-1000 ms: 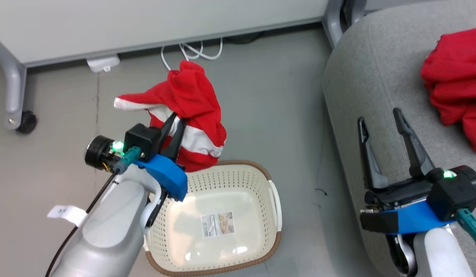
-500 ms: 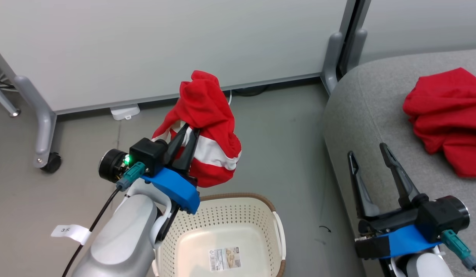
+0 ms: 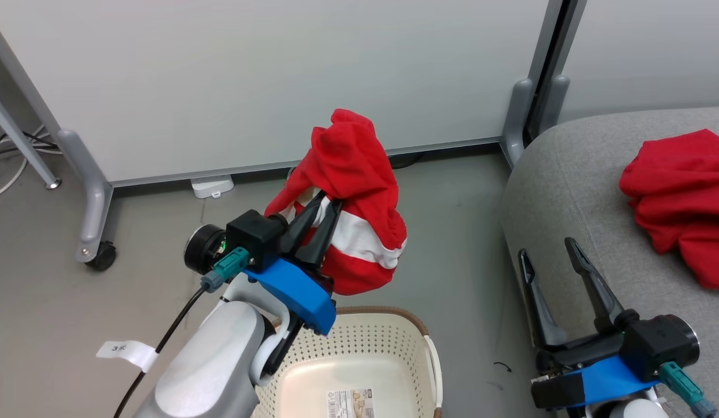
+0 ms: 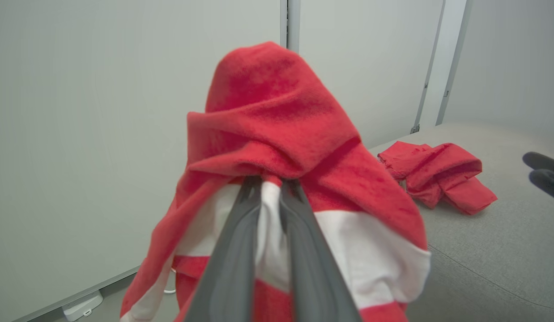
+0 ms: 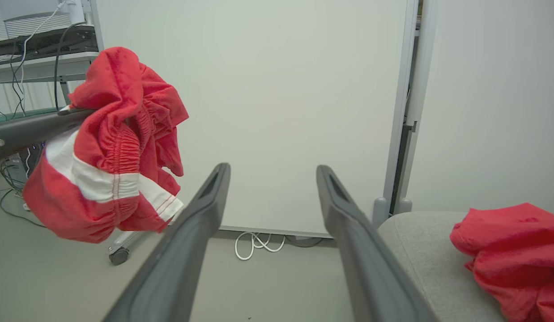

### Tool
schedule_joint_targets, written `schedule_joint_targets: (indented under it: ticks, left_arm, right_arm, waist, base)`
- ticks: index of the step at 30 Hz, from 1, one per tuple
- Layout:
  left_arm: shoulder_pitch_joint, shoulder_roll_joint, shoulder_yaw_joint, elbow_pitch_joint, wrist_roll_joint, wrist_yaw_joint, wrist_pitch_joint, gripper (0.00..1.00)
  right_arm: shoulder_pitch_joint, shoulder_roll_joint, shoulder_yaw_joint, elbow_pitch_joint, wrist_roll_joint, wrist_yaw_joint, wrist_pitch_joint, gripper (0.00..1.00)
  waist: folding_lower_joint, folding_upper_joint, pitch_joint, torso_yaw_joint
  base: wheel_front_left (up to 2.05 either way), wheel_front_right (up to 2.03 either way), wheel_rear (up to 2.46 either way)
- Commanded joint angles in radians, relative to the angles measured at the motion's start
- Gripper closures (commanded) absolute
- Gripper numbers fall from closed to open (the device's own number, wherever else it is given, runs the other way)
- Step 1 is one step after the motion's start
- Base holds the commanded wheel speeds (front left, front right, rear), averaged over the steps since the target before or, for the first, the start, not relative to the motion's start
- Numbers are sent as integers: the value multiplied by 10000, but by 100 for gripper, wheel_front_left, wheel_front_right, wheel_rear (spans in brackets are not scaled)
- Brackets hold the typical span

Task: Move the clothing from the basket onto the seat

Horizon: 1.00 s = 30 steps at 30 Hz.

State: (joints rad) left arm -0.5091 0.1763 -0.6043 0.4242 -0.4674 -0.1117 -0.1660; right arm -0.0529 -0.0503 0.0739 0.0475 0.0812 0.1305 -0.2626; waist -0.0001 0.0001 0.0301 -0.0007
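The striped garment [image 3: 359,174] is pinched by the left gripper [image 3: 330,200] and draped over its fingertips, clear of the basket [image 3: 388,348] below its wrist. The right gripper [image 3: 545,247] is held spread and empty. The plain garment [image 3: 679,197] is laid on the seat [image 3: 574,191] beyond its fingertips.

basket [image 3: 371,342] cropped below, seat [image 3: 568,186] cropped right

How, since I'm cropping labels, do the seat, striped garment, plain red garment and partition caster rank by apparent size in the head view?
1. seat
2-3. striped garment and plain red garment: alike; striped held nearer the camera, plain cropped by the edge
4. partition caster
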Motion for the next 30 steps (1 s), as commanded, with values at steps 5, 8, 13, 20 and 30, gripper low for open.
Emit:
schedule_joint_targets:
  ticks: [5,8,13,20,30]
  left_arm:
    - [259,88,-112,-870,-2,223,313,100]
    - [289,160,-144,-1219,32,313,438,100]
    - [243,257,-185,-1569,65,368,556,100]
    - [32,273,-263,-1696,104,390,568,100]
    - [-286,95,-490,-1624,165,326,463,100]
  right_arm:
    - [168,1,125,-48,79,5,-34,0]
    - [58,1,212,-102,123,5,-34,0]
    - [-446,1,780,-226,81,5,-34,0]
    - [-1420,-11,2288,-12,-63,5,-34,0]
    - [-2851,-34,3515,1582,-88,5,-34,0]
  waist:
    - [1,-1,56,91]
    - [1,-1,137,139]
    - [1,-1,299,171]
    - [1,-1,477,228]
    - [1,-1,729,439]
  base:
    - [0,0,0]
    - [0,0,0]
    - [0,0,0]
    - [0,0,0]
    - [0,0,0]
